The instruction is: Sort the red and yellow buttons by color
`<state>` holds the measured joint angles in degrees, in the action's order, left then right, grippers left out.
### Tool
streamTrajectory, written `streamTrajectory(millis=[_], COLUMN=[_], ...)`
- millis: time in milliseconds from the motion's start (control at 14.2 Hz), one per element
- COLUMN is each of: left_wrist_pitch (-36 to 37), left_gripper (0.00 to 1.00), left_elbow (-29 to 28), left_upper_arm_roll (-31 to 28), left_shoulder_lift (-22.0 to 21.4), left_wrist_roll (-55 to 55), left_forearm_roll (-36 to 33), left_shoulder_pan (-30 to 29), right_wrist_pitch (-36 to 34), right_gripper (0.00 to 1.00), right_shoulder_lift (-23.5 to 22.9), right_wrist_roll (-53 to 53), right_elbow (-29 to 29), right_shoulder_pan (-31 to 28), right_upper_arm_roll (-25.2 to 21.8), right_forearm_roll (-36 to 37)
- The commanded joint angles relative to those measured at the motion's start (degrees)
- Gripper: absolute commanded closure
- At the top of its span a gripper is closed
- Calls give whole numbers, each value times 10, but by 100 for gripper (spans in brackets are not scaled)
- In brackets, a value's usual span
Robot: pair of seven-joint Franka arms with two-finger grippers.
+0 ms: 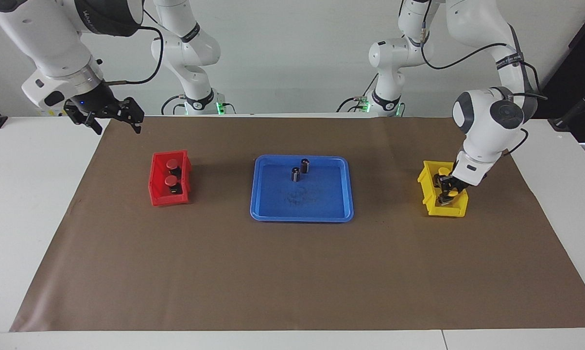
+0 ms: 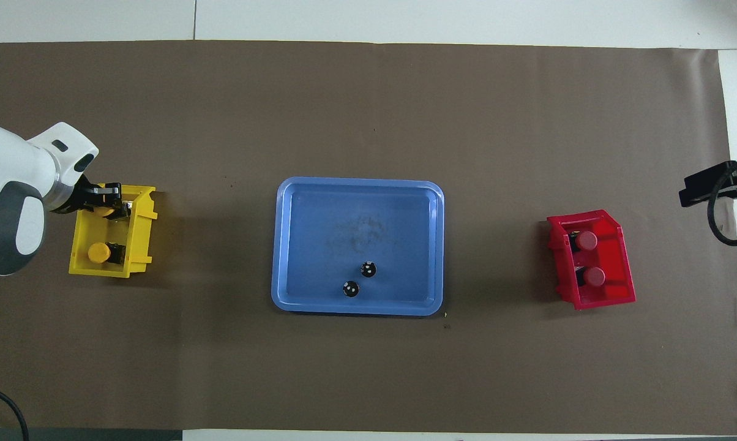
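Note:
My left gripper [image 1: 447, 193] [image 2: 112, 207] is lowered into the yellow bin [image 1: 431, 208] [image 2: 141, 240], shut on a yellow button [image 1: 452, 193] [image 2: 106, 212] that its fingers mostly hide. A second yellow button [image 2: 99, 252] [image 1: 441, 171] lies in the same bin, on the part nearer to the robots. Two red buttons [image 1: 172, 165] [image 1: 170, 181] [image 2: 586, 240] [image 2: 594, 277] rest in the red bin [image 1: 156, 197] [image 2: 613, 295]. My right gripper [image 1: 110, 116] waits open and empty in the air over the mat's edge at the right arm's end.
A blue tray [image 1: 302, 214] [image 2: 295, 245] sits mid-table with two small dark cylinders [image 1: 305, 165] [image 1: 296, 173] [image 2: 368, 269] [image 2: 350, 289] standing in it, toward the robots. A brown mat [image 1: 292, 272] covers the table.

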<state>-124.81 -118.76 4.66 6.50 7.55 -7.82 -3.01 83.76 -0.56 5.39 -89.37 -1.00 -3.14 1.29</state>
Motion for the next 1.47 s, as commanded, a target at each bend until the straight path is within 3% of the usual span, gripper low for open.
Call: streamTrajectory(millis=[0,140,281,351,772,1053,1404], left_wrist_pitch=[-24,-25,-27,-27,-25,-25,51], left_gripper=[98,90,57,54,53,45,45], left_elbow=[-10,-10,-10,-10,-8,-6,49], left_upper_arm_roll=[-9,-9,-9,-9,-9,-10,-9], left_shoulder_lift=[2,2,2,2,2,3,2], left_wrist_roll=[-9,-10,-11,-11,-12,-11,-11], left_forearm_roll=[10,10,10,10,10,10,14], left_shoulder_pan=[5,5,5,5,3,3,5], right_wrist_pitch=[4,8,5,4,6,7,9], right_gripper=[0,0,0,0,0,0,0], right_shoulder_lift=[2,2,3,4,6,7,7], right_wrist_roll=[-8,-8,-8,-7,-8,-9,-11], right_elbow=[-4,-4,-4,-4,-4,-4,-5], right_shoulder_pan=[-2,-3,-3,-4,-3,-2,-2], right_upper_arm_roll=[2,3,2,2,2,3,3], right_forearm_roll=[6,6,6,6,6,6,6])
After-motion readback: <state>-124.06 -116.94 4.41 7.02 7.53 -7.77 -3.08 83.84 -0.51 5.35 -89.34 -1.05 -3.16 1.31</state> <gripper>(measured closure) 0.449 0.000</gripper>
